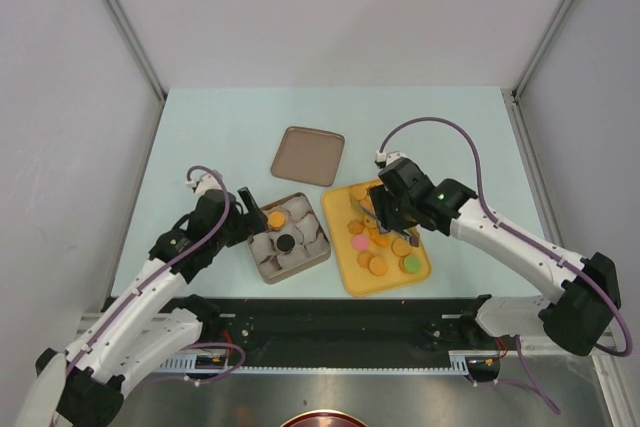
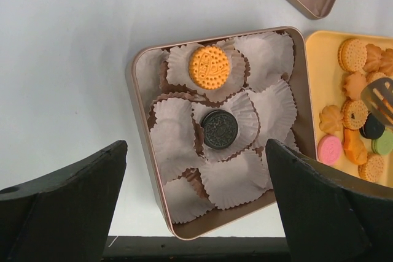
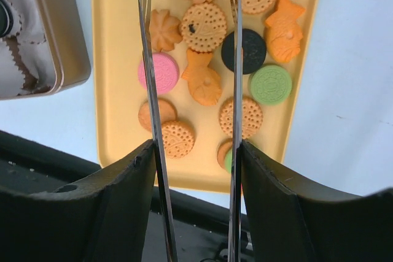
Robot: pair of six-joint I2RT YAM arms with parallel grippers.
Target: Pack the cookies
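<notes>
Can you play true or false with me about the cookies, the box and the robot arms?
1. Two cookies sit in the tin. True: an orange cookie and a black cookie.
2. The lid is on the tin. False: it lies on the table, beyond the tin.
3. The pink cookie is in the tin. False: it lies on the yellow tray.
4. The left end effector is open and holds nothing. True.
5. The right end effector holds metal tongs over the tray. True.
</notes>
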